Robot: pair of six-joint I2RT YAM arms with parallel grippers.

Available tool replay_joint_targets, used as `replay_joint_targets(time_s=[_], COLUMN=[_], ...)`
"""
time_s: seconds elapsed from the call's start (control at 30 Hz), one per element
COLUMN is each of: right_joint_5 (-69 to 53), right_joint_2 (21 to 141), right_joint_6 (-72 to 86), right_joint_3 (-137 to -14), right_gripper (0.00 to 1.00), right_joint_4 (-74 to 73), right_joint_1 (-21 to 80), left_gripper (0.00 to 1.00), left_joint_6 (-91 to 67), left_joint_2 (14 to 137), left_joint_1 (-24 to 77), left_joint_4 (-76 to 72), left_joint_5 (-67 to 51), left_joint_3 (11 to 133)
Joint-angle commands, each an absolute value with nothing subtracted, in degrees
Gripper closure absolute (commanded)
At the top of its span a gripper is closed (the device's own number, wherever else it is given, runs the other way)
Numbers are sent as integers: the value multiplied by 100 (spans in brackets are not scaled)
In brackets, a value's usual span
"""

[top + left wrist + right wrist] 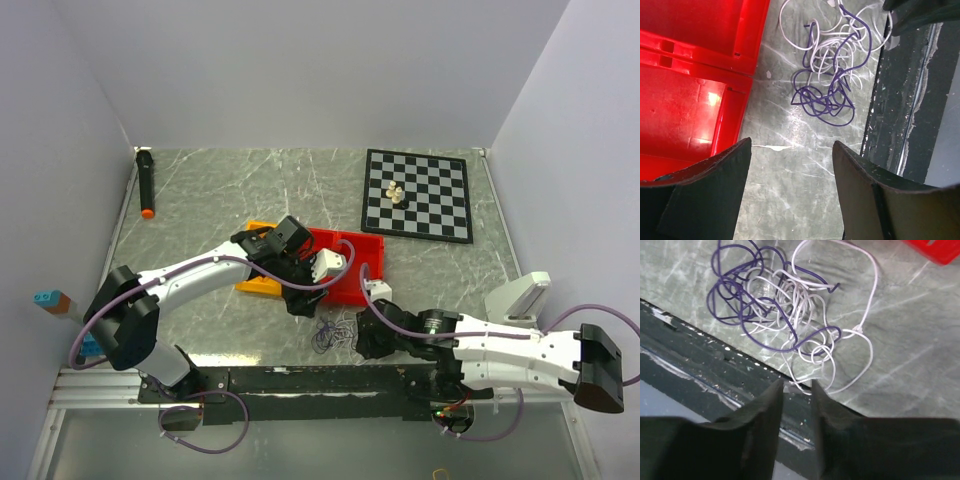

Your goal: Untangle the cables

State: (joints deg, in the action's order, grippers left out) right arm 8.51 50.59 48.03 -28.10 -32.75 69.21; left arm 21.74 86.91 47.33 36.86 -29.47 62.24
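The cables [335, 335] are a small clump of thin purple and white wires lying on the marble table near its front edge, just in front of the red tray [350, 268]. In the left wrist view the cables [832, 75] lie well ahead of my left gripper [790, 147], which stands wide open over bare table beside the red tray [690, 100]. My right gripper [796, 386] sits at the table's dark front strip with its jaws a narrow gap apart. A white loop of the cables [790, 315] reaches in between its fingertips [776, 390].
A chessboard [440, 215] with a few pieces lies at the back right. A black marker with an orange tip [146, 183] lies at the back left. An orange tray [258, 283] adjoins the red one. The black strip [300, 380] runs along the front edge.
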Motion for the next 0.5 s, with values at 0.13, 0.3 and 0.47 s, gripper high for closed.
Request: replay_joint_targets(time_s=[0.13,0.3,0.47], right_joint_5=[810,343,185], right_joint_2=[4254,4438,4780], right_joint_6=[4992,5282,5230], right_joint_3=[-3182,-2962,-2830], right_gripper=[54,52,51], right_joint_4=[-3841,-3578,-3042], right_joint_1=[6917,6908,6908], left_gripper=[30,30,29], left_joint_6=[2250,2259,2250], left_joint_2=[8640,8605,8578], left_joint_1=[4746,4746,4737], left_joint_4=[3525,3551,3595], left_joint_5=[-2839,-2777,-2690], left_joint_3=[6161,6222,6284])
